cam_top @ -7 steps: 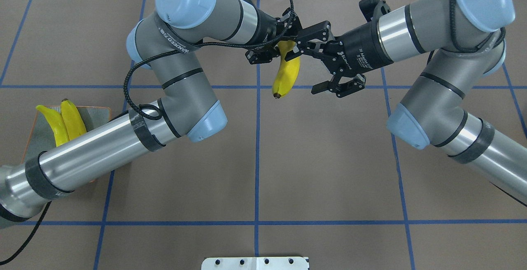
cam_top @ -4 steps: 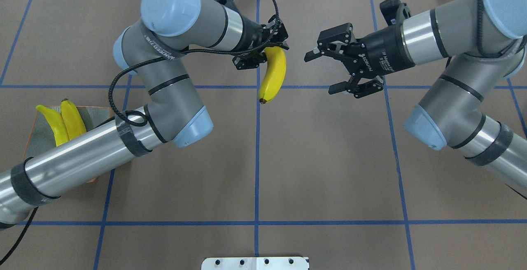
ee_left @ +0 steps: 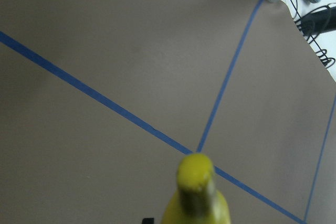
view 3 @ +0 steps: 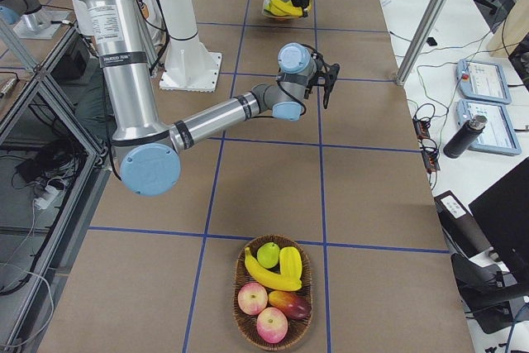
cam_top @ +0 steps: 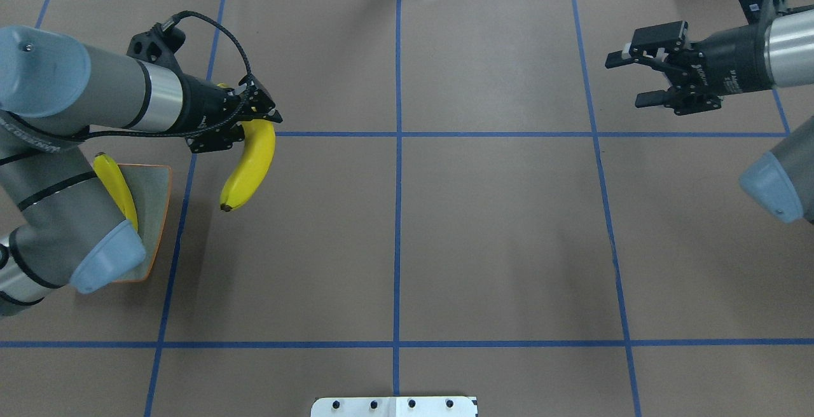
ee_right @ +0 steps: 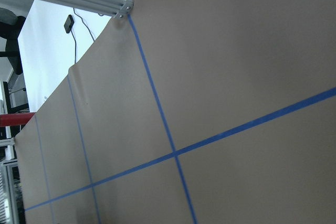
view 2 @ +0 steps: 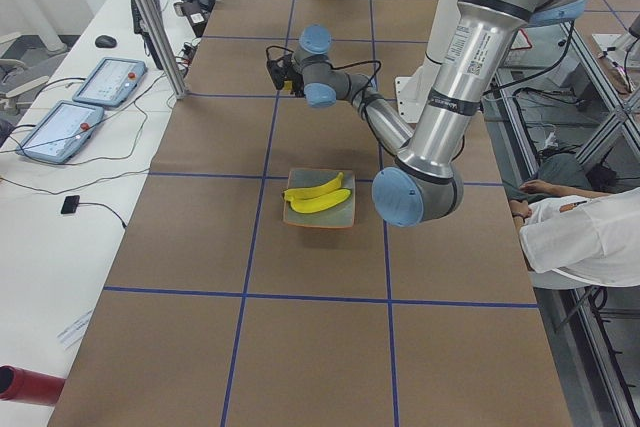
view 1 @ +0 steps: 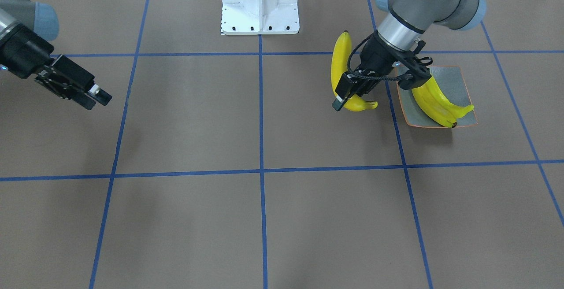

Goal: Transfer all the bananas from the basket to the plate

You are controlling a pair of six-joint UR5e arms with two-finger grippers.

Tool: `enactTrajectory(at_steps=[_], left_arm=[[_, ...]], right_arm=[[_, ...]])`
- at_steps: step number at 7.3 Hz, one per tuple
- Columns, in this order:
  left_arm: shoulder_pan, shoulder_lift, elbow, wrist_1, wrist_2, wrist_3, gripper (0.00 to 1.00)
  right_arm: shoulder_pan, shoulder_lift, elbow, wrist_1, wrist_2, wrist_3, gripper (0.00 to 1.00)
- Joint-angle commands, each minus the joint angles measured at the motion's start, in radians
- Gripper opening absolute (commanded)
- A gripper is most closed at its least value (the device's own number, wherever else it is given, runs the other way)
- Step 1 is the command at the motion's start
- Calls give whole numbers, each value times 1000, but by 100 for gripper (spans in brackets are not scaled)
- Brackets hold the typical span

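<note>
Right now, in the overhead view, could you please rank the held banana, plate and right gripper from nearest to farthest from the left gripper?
1. Banana, in the jaws of the left gripper.
2. Plate, at the left edge, lower left of it.
3. Right gripper, far across at upper right.

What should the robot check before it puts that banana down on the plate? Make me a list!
1. Grip on the fruit: ok. The left gripper is shut on the held banana near one end.
2. Banana above the plate: not ok. It hangs over the table, beside the plate.
3. Room on the plate: ok. The two bananas lie together, with bare dish beside them.
4. Other arm out of the way: ok. The right gripper is open, far across the table.
5. Basket emptied of bananas: not ok. A basket banana lies in the basket among other fruit.
</note>
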State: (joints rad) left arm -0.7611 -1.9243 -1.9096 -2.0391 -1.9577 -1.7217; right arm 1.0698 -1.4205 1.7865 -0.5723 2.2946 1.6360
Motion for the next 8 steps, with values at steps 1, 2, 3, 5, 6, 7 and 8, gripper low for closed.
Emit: enactTrajectory(at_steps=[1,2,3,5,6,7,8], left_arm=[[-3,44,-98,280,8,175,0],[5,48,-97,351,46,213,0],[3,63,-104,412,59,287,0],[-3,166,-131,407,57,417,0],[-3,183,-118,396,56,430,0],[-1,182,-100,380,54,422,0],[-1,182,-76,378,53,419,0]], right_arm=[[33,-67,-6,-1,-30,-117,100],[32,-80,-9,0,-56,-122,100],[30,-78,-30,-1,-70,-145,100],[28,-74,-49,0,-95,-154,100],[28,-75,-50,0,-95,-154,100],[28,-74,-52,0,-95,-154,100],[25,-72,-56,0,-99,-153,100]])
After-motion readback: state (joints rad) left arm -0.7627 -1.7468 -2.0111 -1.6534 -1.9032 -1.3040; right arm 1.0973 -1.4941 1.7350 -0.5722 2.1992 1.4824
